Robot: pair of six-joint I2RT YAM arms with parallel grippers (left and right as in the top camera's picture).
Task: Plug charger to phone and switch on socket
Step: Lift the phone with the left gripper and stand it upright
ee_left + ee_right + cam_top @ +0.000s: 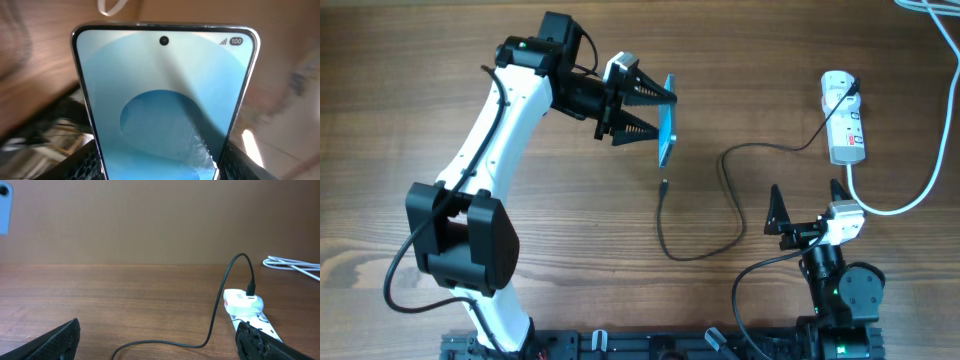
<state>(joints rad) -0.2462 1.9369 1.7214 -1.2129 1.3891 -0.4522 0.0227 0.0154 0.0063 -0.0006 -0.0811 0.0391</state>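
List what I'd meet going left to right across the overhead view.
First the white left robot arm → flat blue-screened phone clamped in the left gripper → white oblong power strip → thick white cord. The thin black cable overlaps several, so omitted.

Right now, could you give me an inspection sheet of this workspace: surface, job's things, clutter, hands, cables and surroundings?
Surface: wooden table, brown grain.
Job's things: phone lifted on edge, screen lit; charger plugged into socket, its free connector lying on the table, not in the phone; switch state unclear.
Clutter: nothing seen.
Hands: left hand grips the phone; right hand open, empty, near the socket.
Cables: thick white cord loops from the socket towards the far corner.
Surroundings: plain brown wall.
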